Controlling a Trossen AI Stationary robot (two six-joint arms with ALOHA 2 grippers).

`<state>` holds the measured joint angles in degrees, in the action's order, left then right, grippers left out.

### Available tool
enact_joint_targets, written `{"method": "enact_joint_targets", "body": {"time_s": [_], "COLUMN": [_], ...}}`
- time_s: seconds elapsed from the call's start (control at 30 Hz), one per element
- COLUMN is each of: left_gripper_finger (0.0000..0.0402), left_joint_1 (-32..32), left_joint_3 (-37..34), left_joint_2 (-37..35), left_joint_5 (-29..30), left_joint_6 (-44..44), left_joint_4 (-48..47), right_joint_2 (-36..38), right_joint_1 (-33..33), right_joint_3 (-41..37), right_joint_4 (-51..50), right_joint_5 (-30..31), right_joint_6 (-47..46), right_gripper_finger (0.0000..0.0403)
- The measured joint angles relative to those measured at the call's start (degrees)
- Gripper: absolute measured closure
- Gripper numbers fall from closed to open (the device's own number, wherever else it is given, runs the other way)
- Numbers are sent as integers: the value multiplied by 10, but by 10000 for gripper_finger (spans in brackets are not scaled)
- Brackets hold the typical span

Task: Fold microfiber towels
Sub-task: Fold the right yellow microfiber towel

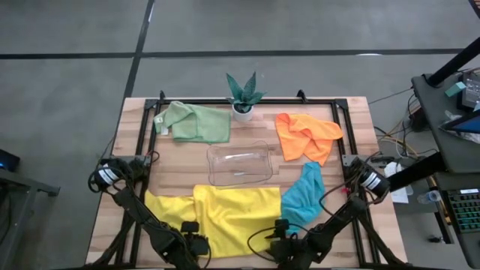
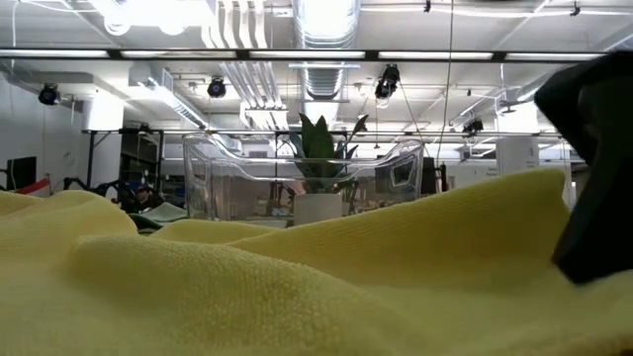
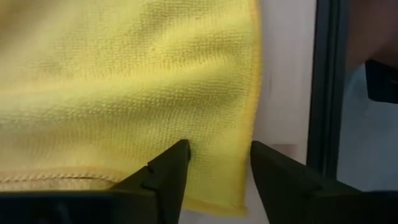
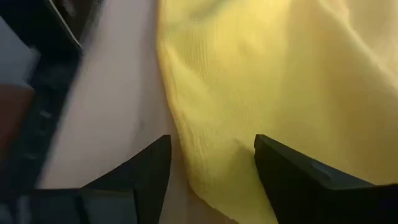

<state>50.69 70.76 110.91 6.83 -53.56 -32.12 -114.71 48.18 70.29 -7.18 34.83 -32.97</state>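
Observation:
Two yellow towels lie spread side by side at the table's near edge, one at the left [image 1: 169,210] and a larger one in the middle [image 1: 238,214]. My left gripper [image 1: 196,240] is open low over the middle towel's near left corner [image 3: 217,186], one finger on each side of its edge. My right gripper [image 1: 281,229] is open low over the same towel's near right edge [image 4: 205,155]. A teal towel [image 1: 304,196], an orange towel [image 1: 306,135] and a pale green towel [image 1: 196,122] lie crumpled on the table.
A clear plastic tray [image 1: 240,163] stands in the middle of the table, just beyond the yellow towels. A small potted plant [image 1: 244,96] stands at the far edge. A dark metal frame [image 1: 142,150] runs around the table's edges. Bare wood shows between the towels.

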Motion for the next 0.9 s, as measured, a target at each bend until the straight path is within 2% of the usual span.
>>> {"method": "enact_joint_targets", "body": {"time_s": [0.1,0.2,0.33,0.47,0.7,0.9], "left_gripper_finger": [276,315,386,397,401,401], "left_joint_1": [0,-1,-1,-1,-1,-1], "left_joint_3": [0,-1,-2,5,28,45], "left_joint_2": [8,10,8,-1,-33,-85], "left_joint_5": [2,2,4,11,7,24], "left_joint_6": [-12,-31,-31,-30,-27,-4], "left_joint_4": [-4,-10,-18,-20,-19,-14], "right_joint_2": [-11,-10,-4,14,108,197], "right_joint_1": [-1,-2,-2,-4,-4,-3], "right_joint_3": [7,7,7,5,5,5], "right_joint_4": [-12,-19,-25,-52,-153,-211], "right_joint_5": [0,-4,-13,-25,-54,-140], "right_joint_6": [-6,-11,-1,36,30,30], "right_gripper_finger": [188,217,293,379,394,394]}}
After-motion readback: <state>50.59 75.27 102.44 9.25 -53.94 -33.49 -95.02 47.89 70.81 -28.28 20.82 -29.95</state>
